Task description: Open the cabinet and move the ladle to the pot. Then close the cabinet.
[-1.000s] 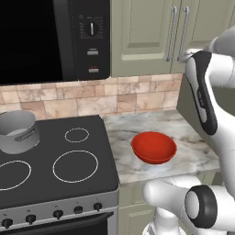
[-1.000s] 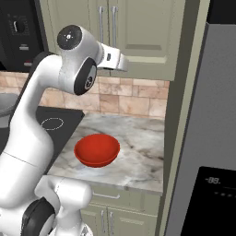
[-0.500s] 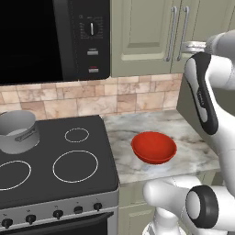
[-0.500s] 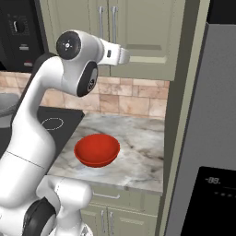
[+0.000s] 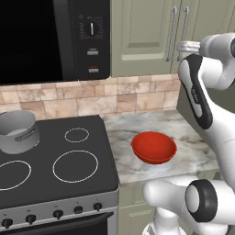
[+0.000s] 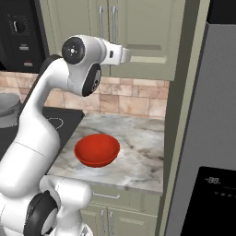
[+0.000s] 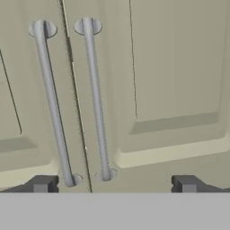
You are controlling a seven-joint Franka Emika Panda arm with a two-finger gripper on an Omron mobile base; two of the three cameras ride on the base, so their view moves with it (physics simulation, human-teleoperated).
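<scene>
Pincer [image 7: 114, 183] released, jaws wide, facing the shut pale olive-beige wall cabinet [image 7: 179, 67] with two silver bar handles [image 7: 95, 99]. Red bowl [image 5: 153, 147] mid-table; grey metal pot [image 5: 17, 131] at the black stovetop's [image 5: 55, 156] back-left corner.

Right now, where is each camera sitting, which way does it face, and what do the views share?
Left base view: behind the arm's left, looking down over stove, pot, red bowl; arm at right.
Right base view: behind the arm's right, facing counter, red bowl, fridge; arm at left.
Hand view: on the hand, facing the closed cabinet doors; open gripper fingertips at bottom.
Shared: cabinet handles appear in all three.
</scene>
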